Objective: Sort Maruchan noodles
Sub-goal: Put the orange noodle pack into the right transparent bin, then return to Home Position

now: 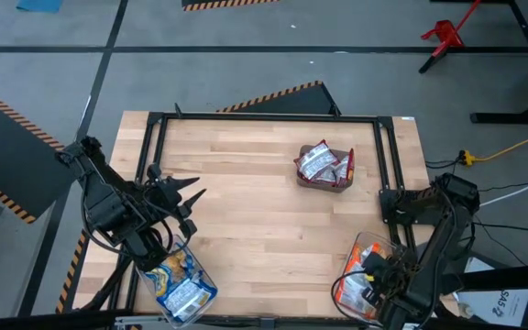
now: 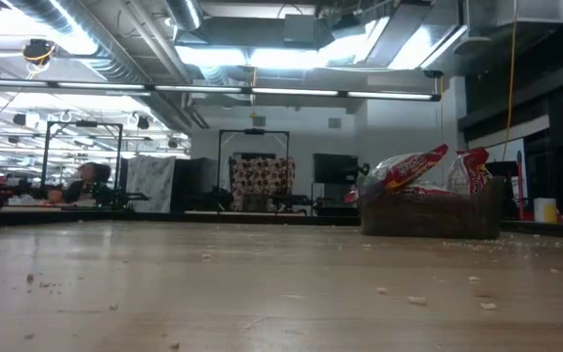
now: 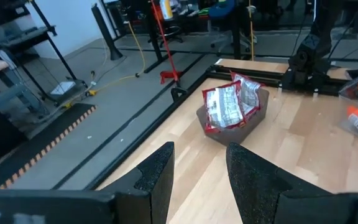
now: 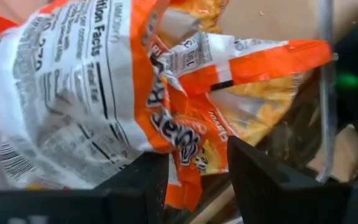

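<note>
Several glossy orange-and-white noodle packets (image 4: pixel 104 81) crumpled in clear bin (image 1: pixel 360 247).

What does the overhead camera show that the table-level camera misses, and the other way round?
Only the overhead view shows both arms, the left gripper open over bare wood, the right gripper down in a clear bin of orange packets, and another clear bin of blue-yellow packets. Only the table-level view shows the room behind, with ceiling lights, and crumbs on the wood. Both show the brown box holding red packets.
</note>
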Controlling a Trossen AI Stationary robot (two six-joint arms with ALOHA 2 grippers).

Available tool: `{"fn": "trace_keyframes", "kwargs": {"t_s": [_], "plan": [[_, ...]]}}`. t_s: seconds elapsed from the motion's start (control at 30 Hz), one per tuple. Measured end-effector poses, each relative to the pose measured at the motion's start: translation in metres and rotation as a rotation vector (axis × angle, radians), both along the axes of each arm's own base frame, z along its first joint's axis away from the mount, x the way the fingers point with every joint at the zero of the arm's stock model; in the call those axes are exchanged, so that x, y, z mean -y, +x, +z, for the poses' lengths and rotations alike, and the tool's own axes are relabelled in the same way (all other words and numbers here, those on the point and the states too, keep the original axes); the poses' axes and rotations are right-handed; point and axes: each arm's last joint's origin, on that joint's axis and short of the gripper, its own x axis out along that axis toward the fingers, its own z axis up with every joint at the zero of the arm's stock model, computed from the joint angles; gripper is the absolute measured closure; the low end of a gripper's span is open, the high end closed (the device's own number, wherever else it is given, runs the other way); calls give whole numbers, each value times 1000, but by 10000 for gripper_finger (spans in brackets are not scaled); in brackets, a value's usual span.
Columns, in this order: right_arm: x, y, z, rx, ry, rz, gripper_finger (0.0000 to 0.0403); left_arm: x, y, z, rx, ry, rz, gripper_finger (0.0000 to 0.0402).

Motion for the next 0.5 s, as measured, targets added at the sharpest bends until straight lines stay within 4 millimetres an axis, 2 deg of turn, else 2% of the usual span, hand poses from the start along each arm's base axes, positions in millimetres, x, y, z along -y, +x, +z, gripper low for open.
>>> {"fn": "trace_keyframes", "kwargs": {"t_s": [0.13, 0.3, 0.4, 0.5], "plan": [[1, -2, -12, -4, 3, -11, 262, 0, 0, 0, -28, 31, -13, 261], [3, -2, -17, -9, 0, -1, 262, 1, 1, 0, -19, 20, -12, 260], [1, -1, -8, -16, 3, 28, 262, -1, 3, 0, -17, 18, -1, 260], [0, 0, 11, -17, -6, 31, 262, -4, 5, 0, -14, -22, 21, 260]]}}
